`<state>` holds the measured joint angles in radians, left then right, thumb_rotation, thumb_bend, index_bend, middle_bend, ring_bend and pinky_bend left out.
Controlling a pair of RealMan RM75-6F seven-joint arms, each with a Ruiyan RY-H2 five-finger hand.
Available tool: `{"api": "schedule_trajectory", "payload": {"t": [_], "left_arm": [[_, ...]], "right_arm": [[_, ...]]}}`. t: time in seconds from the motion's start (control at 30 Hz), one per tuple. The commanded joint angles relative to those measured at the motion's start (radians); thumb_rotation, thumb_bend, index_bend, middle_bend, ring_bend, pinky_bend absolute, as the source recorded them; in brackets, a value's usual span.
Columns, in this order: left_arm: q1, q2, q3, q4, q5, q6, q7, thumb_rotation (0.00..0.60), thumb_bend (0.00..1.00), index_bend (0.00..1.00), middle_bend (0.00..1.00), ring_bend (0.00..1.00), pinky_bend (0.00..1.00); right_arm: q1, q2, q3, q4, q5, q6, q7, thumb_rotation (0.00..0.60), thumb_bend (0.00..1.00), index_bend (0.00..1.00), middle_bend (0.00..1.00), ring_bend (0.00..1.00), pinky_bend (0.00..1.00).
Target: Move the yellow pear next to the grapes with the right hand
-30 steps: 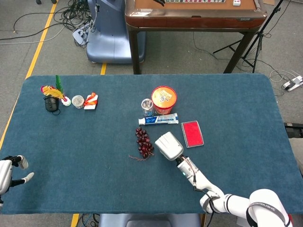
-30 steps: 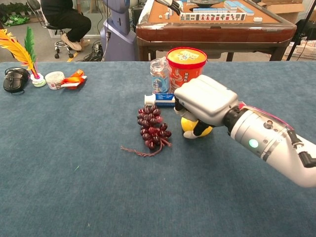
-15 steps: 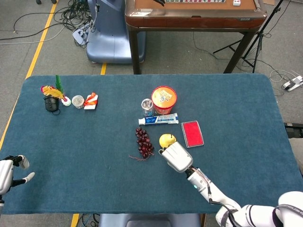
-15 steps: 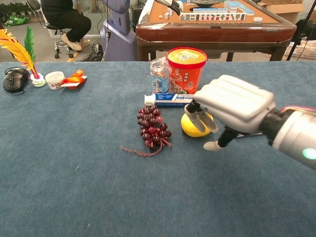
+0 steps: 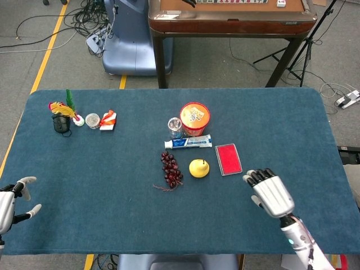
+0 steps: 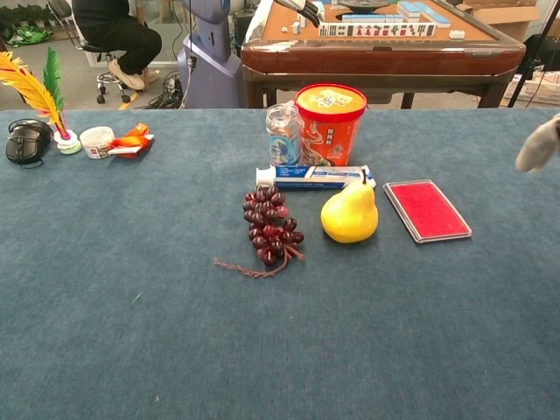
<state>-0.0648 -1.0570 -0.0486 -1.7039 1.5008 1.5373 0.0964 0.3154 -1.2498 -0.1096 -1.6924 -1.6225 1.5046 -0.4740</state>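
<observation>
Two fruits lie mid-table: yellow pear (image 5: 198, 167) just beside grapes (image 5: 171, 169). My right hand (image 5: 270, 192), empty, fingers apart, is over the right part of the table; I judge placement done.

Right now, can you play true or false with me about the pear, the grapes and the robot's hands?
1. The yellow pear stands on the table right beside the grapes. True.
2. The right hand is holding the pear. False: it holds nothing, its fingers are spread, and it is well off to the side of the pear.
3. The toothpaste tube lies just behind the pear and the grapes. True.
4. The red flat box sits between the pear and the grapes. False: it lies on the pear's other side, away from the grapes.
5. The left hand is touching the grapes. False: it is at the table's far left edge, holding nothing.
</observation>
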Motion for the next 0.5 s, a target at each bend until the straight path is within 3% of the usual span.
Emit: {"api": "schedule_trajectory", "payload": {"t": [0.03,0.2,0.5], "left_arm": [[0.003,-0.001,0.004,-0.009,0.007,0.006,0.023,0.6,0.12,0.32,0.58,0.5,0.61],[0.008,0.007,0.011,-0.028,0.023,0.013,0.033,0.6,0.12,0.35,0.58,0.5,0.61],[-0.004,0.002,0.014,-0.036,0.037,-0.004,0.05,0.6,0.12,0.37,0.57,0.5,0.61]], "right_arm": [[-0.084,0.047,-0.014,0.005,0.016,0.089,0.08,0.6,0.0,0.31,0.32,0.31,0.39],[-0.162,0.065,0.0,0.053,0.059,0.152,0.179,0.6,0.0,0.31,0.32,0.31,0.39],[-0.209,0.103,0.06,0.073,0.08,0.196,0.275,0.6,0.0,0.31,0.32,0.31,0.39]]}}
